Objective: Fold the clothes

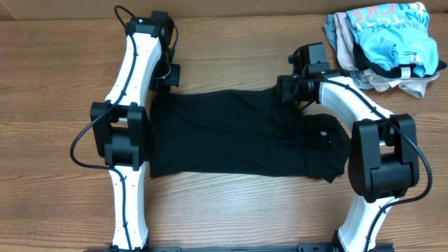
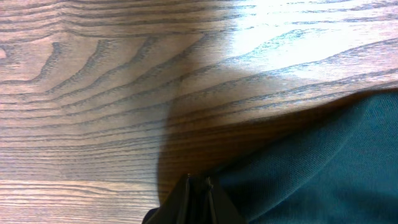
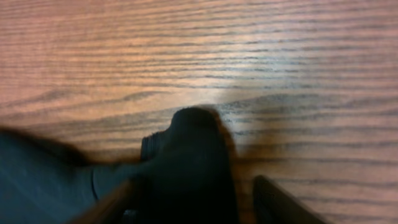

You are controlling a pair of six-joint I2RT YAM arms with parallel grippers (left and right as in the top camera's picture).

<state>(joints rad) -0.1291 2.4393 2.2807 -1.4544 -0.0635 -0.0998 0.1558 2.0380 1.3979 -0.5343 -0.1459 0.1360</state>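
A black T-shirt (image 1: pixel 231 133) lies partly spread out, its right end bunched and folded, in the middle of the brown wooden tabletop (image 1: pixel 231 35), between the two white and black arms. It lies sideways, and a small round white mark (image 1: pixel 323 136) shows on it near the right arm. The left claw (image 1: pixel 166 80) is down at the far left corner of the shirt. Its two fingertips (image 2: pixel 199 199) are pressed together with no gap. The dark cloth runs right up to them, but I cannot tell if any of it is pinched in between. The wood beside that corner has a dark shadow on it. The right claw (image 1: pixel 285 89) is at the far edge of the shirt, on the right side. Its jaws stand apart. A bunched-up lump of black cloth (image 3: pixel 193 155) sits between them, close to one finger. The other finger (image 3: pixel 280 202) stands clear of the lump, with wood showing in the gap. The close view from that claw is blurry, so I cannot tell more about the lump. In the far right corner of the tabletop there is a pile of other clothes (image 1: pixel 413 84). A light blue shirt (image 1: pixel 392 35) with letters on it lies on top of the pile, well apart from the black one.
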